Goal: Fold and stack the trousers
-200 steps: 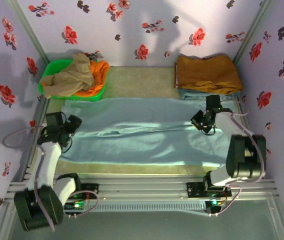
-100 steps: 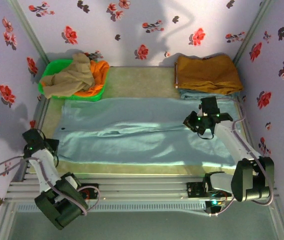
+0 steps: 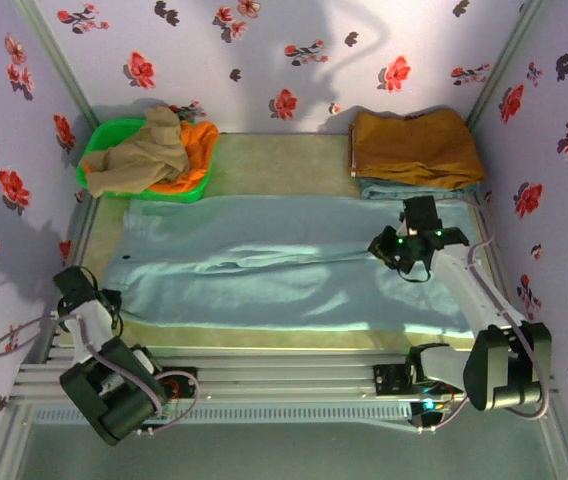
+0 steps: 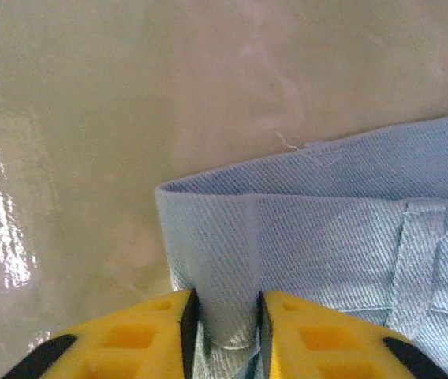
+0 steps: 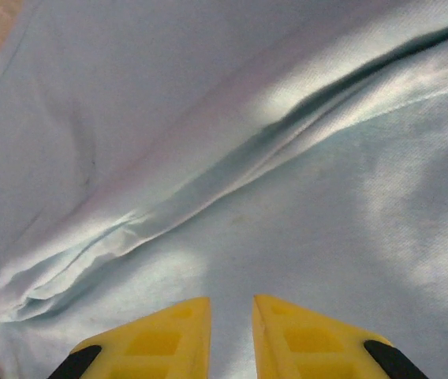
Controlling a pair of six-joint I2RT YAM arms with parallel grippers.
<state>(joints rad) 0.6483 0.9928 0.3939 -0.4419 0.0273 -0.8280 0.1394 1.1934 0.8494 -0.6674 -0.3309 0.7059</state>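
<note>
Left gripper is closing on the near waist corner of the trousers. Its jaws are still narrowly apart with a doubled fold of blue cloth between them, just beside a belt loop. I am reading that as a hold still closing, not yet firm, and the corner is sitting close to the tips rather than deep in the jaws.

I am holding my right gripper over the far end of the legs, near the long crease between them. Its jaws are parted by only a slit, and nothing is lying between them. Whether the tips are touching the cloth I cannot tell.

The trousers are lying spread flat across the table, waist to my left and legs running off to my right. They are lying near the basket at the far left and the stack at the far right.

As I judge it, I am setting up the first fold: one side is being gripped and the other is not yet. The next move is calling for the right gripper to open wider and take an edge or hem on its own side, catching enough cloth for a matching hold. Then both arms should be lifting together and carrying the cloth over evenly, so that it is not dragging or twisting. If I am pulling with the left alone, I am expecting the waist to skew and the corner to slip out.
</note>
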